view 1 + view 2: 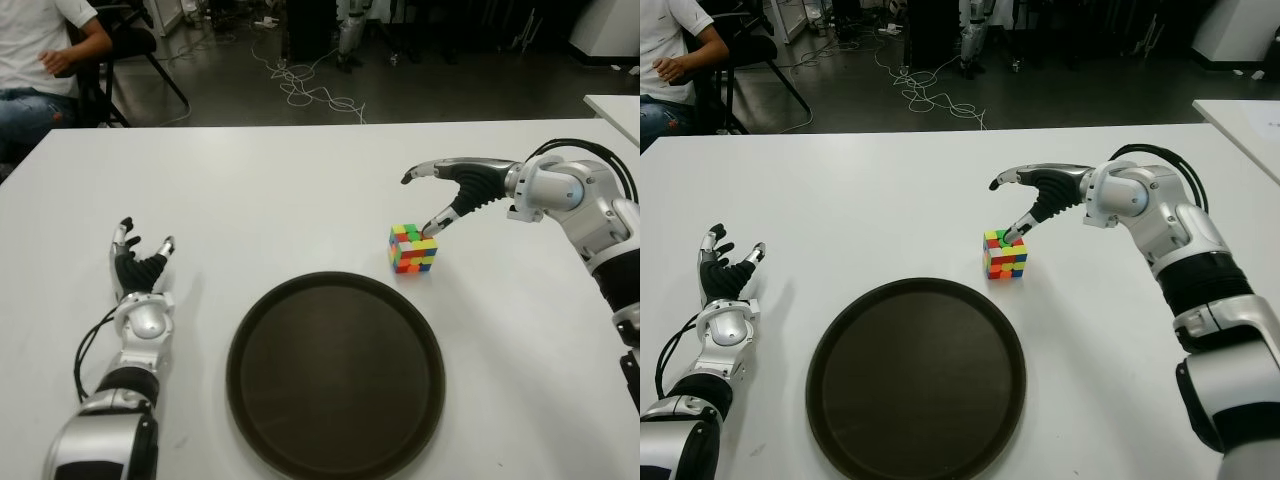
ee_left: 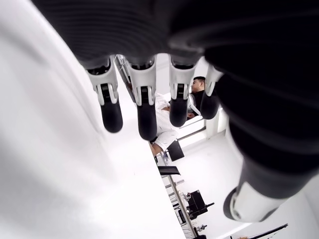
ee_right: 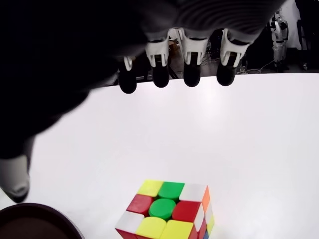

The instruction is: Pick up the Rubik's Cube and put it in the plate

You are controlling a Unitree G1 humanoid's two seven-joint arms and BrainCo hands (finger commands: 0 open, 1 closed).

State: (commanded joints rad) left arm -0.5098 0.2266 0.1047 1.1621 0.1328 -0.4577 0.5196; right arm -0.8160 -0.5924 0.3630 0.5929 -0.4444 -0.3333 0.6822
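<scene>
The Rubik's Cube (image 1: 413, 249) stands on the white table (image 1: 250, 200), just beyond the right rim of the dark brown round plate (image 1: 335, 400). My right hand (image 1: 420, 203) hovers over the cube, open, with its fingers stretched out to the left. Its thumb tip points down at the cube's top far edge; I cannot tell whether it touches. In the right wrist view the cube (image 3: 167, 211) lies under the spread fingers (image 3: 192, 74), with nothing grasped. My left hand (image 1: 140, 262) shows open on the table, left of the plate.
A seated person (image 1: 40, 60) is beyond the table's far left corner. Cables (image 1: 310, 85) trail over the dark floor behind. A second white table (image 1: 615, 105) shows at the right edge. The table's right edge runs close behind my right forearm.
</scene>
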